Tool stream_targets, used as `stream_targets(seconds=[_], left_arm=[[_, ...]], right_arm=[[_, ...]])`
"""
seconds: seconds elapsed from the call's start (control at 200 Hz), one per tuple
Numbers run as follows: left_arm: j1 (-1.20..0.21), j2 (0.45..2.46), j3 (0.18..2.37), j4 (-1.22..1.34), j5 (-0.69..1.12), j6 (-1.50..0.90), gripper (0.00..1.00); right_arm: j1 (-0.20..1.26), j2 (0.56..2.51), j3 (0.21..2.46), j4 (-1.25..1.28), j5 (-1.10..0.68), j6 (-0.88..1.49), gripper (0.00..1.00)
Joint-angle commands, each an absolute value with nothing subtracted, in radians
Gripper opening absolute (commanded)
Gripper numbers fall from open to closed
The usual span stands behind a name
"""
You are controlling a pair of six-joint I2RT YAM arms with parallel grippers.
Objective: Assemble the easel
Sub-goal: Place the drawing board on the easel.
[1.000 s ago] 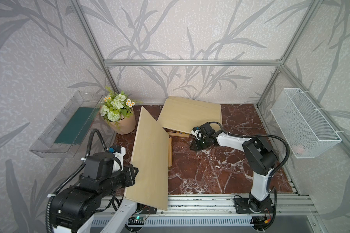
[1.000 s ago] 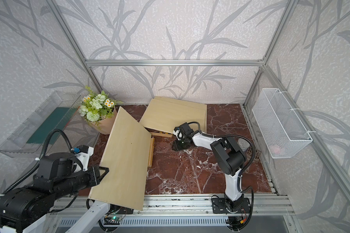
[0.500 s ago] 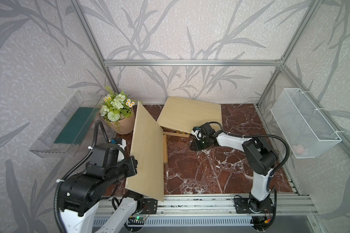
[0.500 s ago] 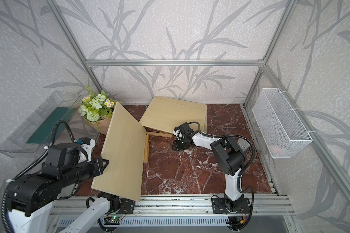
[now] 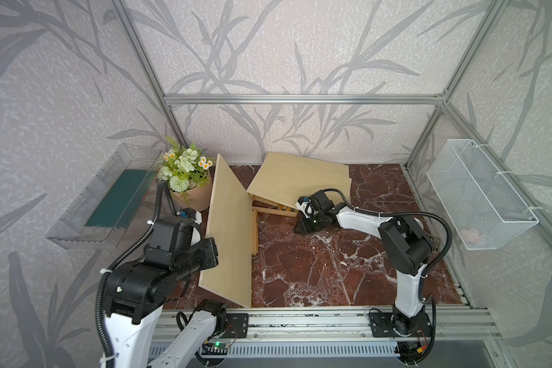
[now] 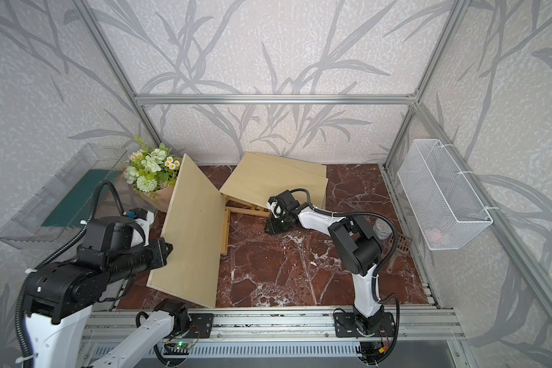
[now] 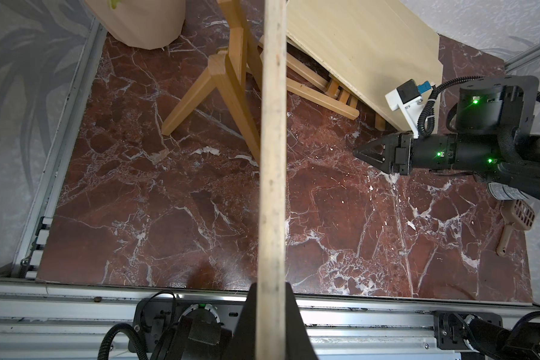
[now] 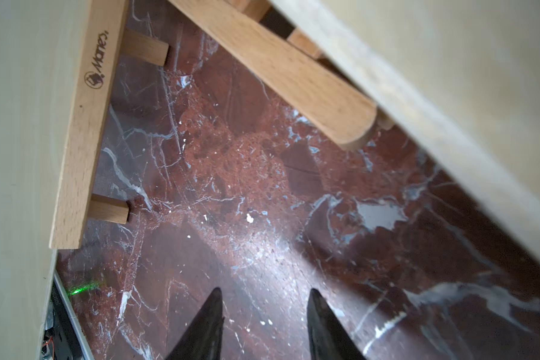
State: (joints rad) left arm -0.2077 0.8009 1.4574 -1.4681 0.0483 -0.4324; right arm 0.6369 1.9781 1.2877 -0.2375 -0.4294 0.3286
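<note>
bright, even light; white glare on the glossy red marble tabletop (image 8: 378, 215); the nearby pale wooden board (image 8: 16, 140) is blurred.

We log red marble table (image 5: 316, 270) bearing flowerpot (image 5: 195, 196), wooden easel frames (image 7: 228, 78), leaning boards (image 5: 300, 178), tan scoop (image 7: 512, 224).

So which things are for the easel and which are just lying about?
For the job: pale plywood board, held by left gripper; light wooden easel frame; stacked pale boards behind.
Lying about: peach flower pot; white wire basket; tan plastic scoop.
</note>
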Motion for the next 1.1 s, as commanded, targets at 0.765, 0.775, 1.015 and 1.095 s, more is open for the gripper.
stream_targets(seconds=[0.765,0.775,1.015,1.095], left_arm=[[-0.193,0.903,1.344,-1.102,-0.106,-0.341,0.0],[-0.193,0.907,1.343,-1.104,-0.102,-0.34,0.0],[-0.193,0.942,1.359,-1.114,-0.041,-0.344,0.0],[-0.19,0.944,1.366,-1.104,-0.04,-0.347,0.0]], right_arm=[[0.635,1.982,1.325,-0.314,-0.397,0.278,0.45],[0.634,1.982,1.325,-0.314,-0.397,0.278,0.45],[0.634,1.99,1.337,-0.343,-0.403,0.275,0.45],[0.634,1.988,1.339,-0.358,-0.396,0.273,0.45]])
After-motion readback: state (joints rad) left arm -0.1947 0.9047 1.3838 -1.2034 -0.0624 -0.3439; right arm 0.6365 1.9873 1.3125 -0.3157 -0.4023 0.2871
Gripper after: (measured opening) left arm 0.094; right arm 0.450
